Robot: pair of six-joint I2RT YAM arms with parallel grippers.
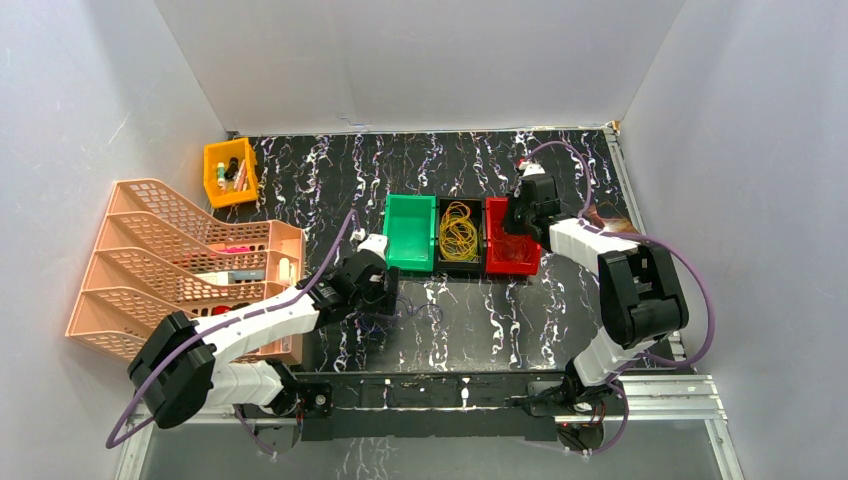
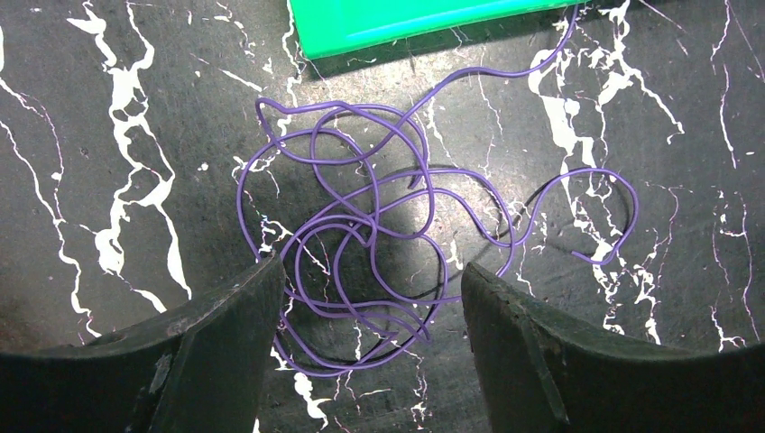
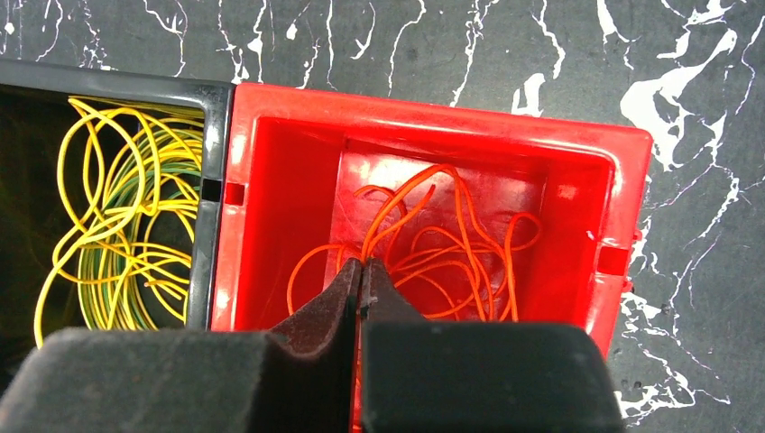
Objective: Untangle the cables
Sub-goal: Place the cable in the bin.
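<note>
A tangle of thin purple cable (image 2: 365, 219) lies on the black marbled table, with a dark strand running through it. My left gripper (image 2: 370, 271) hangs over its near part, open, with one finger on each side; the top view shows this gripper (image 1: 385, 300) just in front of the green bin (image 1: 410, 232). Orange cables (image 3: 451, 253) lie in the red bin (image 3: 433, 104). My right gripper (image 3: 363, 263) reaches into that bin, shut on orange strands that meet at its fingertips. Yellow cables (image 3: 117, 225) fill the black bin (image 1: 460, 232) between the two.
The three bins stand side by side mid-table: green, black, red (image 1: 512, 265). A pink file rack (image 1: 190, 260) stands at the left. A small orange bin (image 1: 231, 170) with small items sits at the back left. White walls close in the table.
</note>
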